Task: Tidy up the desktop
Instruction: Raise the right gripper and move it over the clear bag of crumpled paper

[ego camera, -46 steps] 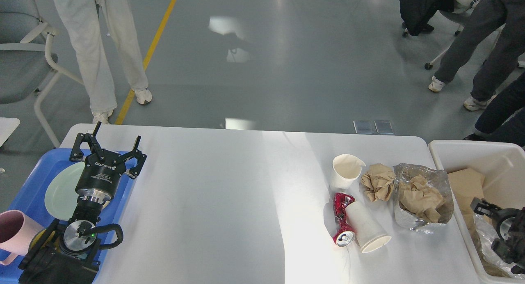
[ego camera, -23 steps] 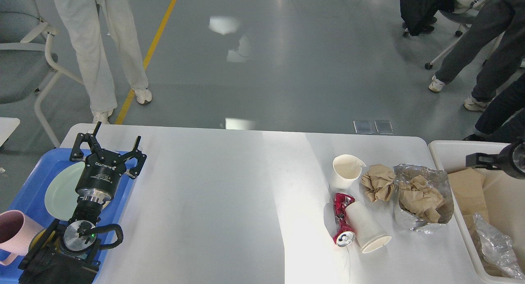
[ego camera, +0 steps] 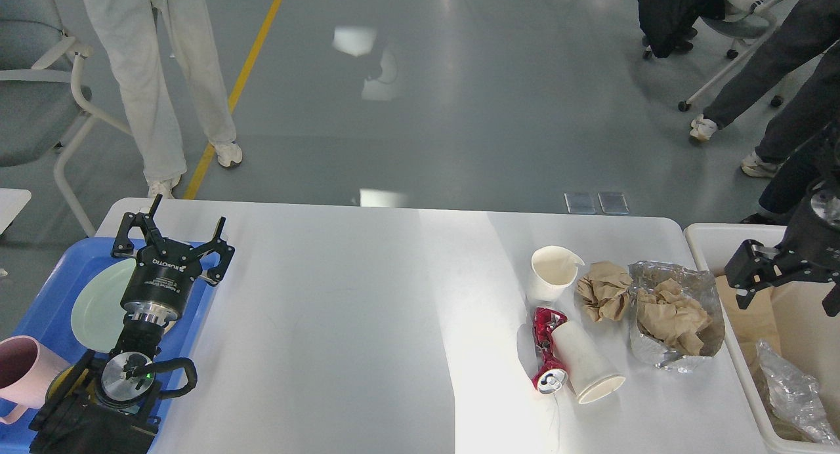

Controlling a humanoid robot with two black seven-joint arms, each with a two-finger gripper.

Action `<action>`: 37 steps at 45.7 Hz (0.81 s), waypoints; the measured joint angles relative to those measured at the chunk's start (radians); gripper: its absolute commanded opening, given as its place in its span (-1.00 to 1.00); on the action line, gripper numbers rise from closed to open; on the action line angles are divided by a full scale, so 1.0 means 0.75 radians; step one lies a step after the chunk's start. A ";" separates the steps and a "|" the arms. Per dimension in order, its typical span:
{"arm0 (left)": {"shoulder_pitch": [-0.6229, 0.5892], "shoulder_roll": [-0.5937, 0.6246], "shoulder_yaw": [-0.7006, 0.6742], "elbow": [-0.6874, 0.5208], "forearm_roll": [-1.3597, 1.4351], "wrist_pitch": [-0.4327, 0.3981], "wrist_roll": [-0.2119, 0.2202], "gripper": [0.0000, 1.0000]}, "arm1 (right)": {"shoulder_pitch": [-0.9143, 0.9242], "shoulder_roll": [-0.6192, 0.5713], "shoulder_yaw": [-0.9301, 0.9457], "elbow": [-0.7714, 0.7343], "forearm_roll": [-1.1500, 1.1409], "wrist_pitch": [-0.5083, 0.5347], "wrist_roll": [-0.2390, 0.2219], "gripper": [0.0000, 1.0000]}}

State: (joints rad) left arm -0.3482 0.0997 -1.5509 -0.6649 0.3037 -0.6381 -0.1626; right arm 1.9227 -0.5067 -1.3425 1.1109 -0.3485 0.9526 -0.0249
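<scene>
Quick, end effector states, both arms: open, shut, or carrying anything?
Left end effector: open, empty, over the blue tray.
Right end effector: open, empty, over the white bin.

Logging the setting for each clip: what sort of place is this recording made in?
Most likely a robot lab or workshop hall, not a home: a smooth grey floor with a yellow line, rolling chairs, people standing around, and a white table laid with trash.

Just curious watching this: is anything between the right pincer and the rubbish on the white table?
Nothing visible. The right pincer hangs open above the white bin, and the nearest litter, the foil bag on the desktop, lies just beside that bin's rim.
</scene>
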 measured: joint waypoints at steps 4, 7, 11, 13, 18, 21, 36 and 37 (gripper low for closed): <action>0.000 0.000 0.000 0.000 0.000 0.000 0.000 0.93 | 0.066 -0.005 0.009 -0.007 0.000 0.008 -0.007 1.00; 0.000 0.000 0.000 0.000 0.000 0.000 0.000 0.93 | 0.101 -0.008 0.020 -0.012 0.003 0.009 -0.008 1.00; 0.000 0.000 0.000 0.000 0.000 0.000 0.000 0.93 | 0.123 -0.008 0.026 -0.013 0.003 0.010 -0.010 1.00; 0.000 0.000 0.000 0.000 0.000 0.000 0.000 0.93 | 0.139 -0.005 0.028 -0.012 0.005 0.010 -0.010 1.00; 0.000 0.000 0.000 0.000 0.000 0.000 0.000 0.93 | 0.213 0.008 0.036 0.002 0.016 0.010 -0.010 1.00; 0.000 0.000 0.000 0.001 0.000 0.000 0.000 0.93 | 0.269 0.028 0.038 0.016 0.020 0.010 -0.010 1.00; 0.000 0.000 0.000 0.001 -0.001 0.000 0.000 0.93 | 0.629 0.158 0.102 0.238 0.036 0.010 -0.004 1.00; 0.000 0.000 0.000 0.001 -0.001 0.000 0.000 0.93 | 0.649 0.170 0.118 0.254 0.039 0.010 -0.002 1.00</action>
State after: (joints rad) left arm -0.3482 0.0997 -1.5509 -0.6641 0.3029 -0.6381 -0.1626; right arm 2.4097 -0.3792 -1.2540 1.3012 -0.3189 0.9601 -0.0267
